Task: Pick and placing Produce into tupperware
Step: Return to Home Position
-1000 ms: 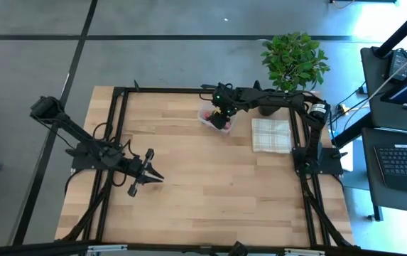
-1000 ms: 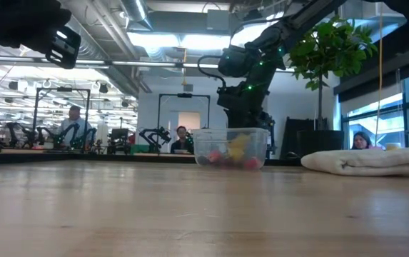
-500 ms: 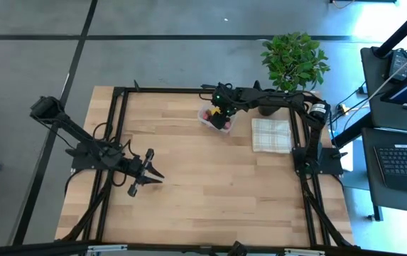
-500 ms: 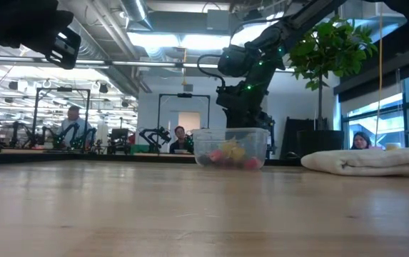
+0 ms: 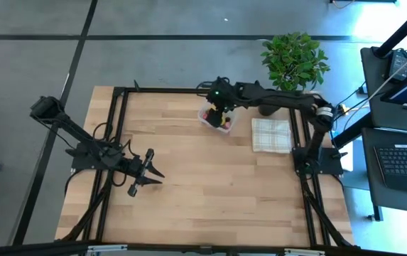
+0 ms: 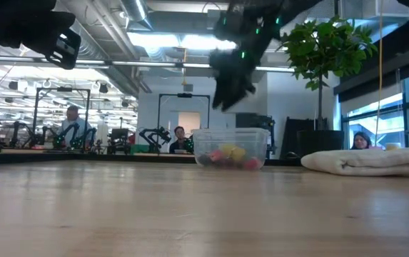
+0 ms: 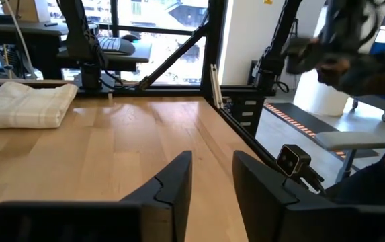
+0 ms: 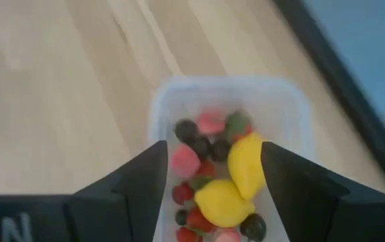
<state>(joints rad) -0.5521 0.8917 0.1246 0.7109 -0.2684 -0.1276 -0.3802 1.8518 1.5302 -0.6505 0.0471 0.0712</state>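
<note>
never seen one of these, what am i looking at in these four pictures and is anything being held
This is a robot with two dark arms fixed at a wooden table. Each arm ends in a two-finger hand. One picture looks straight down from above and one looks level across the tabletop. The other two come from small cameras on the wrists.

On the table are a clear tupperware box holding produce (yellow lemons, red and dark berries), a folded checked cloth, and a potted plant at the far edge.

The right hand hangs open above the box, holding nothing. The left hand waits open and empty over the table's left side.
</note>
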